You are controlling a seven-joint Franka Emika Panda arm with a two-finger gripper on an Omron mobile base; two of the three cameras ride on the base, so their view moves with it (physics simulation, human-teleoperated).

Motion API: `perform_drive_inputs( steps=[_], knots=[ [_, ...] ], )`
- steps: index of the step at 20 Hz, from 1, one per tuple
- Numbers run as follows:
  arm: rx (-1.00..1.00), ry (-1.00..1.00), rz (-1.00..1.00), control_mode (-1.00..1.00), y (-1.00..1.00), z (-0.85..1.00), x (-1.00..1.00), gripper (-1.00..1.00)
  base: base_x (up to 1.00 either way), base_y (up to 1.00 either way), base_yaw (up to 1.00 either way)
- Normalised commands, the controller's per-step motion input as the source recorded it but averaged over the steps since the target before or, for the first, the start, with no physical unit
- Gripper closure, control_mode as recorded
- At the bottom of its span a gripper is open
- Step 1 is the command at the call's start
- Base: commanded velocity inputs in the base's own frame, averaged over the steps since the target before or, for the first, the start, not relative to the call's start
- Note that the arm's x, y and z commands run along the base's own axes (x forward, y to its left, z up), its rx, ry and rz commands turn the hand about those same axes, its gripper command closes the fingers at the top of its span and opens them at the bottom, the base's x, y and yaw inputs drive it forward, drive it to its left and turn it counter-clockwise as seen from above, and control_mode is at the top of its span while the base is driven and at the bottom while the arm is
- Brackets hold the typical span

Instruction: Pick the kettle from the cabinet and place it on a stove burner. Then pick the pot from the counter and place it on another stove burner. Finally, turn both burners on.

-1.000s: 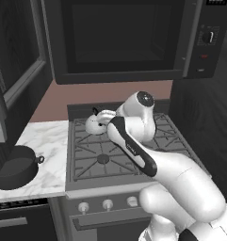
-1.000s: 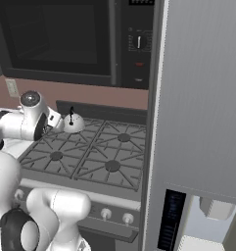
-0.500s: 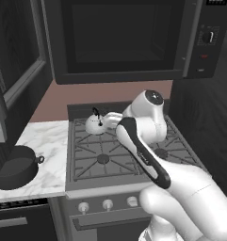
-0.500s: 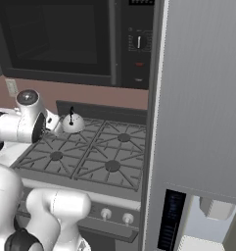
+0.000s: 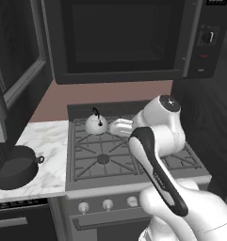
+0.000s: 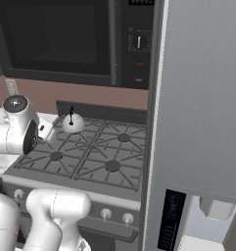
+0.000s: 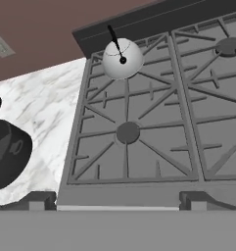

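The grey cast-iron gas cooktop (image 5: 133,155) already carries the small shiny white-silver kettle (image 5: 96,124) on its rear left burner, so the kettle step looks done. Next comes the squat dark grey-black pot (image 5: 15,165), apparently empty, at the white marble surface's (image 5: 44,141) front left edge. The gripper's (image 7: 117,201) fingertips (image 7: 37,201) stand spread, holding nothing.
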Motion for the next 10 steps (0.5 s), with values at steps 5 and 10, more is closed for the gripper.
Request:
perform_drive_inputs(
  steps=[5,10],
  knots=[
    [0.0,0.0,0.0,-1.0,-0.08,0.24,-0.62,-1.0,0.0,0.0,0.0],
    [0.0,0.0,0.0,-1.0,-0.08,0.25,-0.59,-1.0,0.0,0.0,0.0]
  ],
)
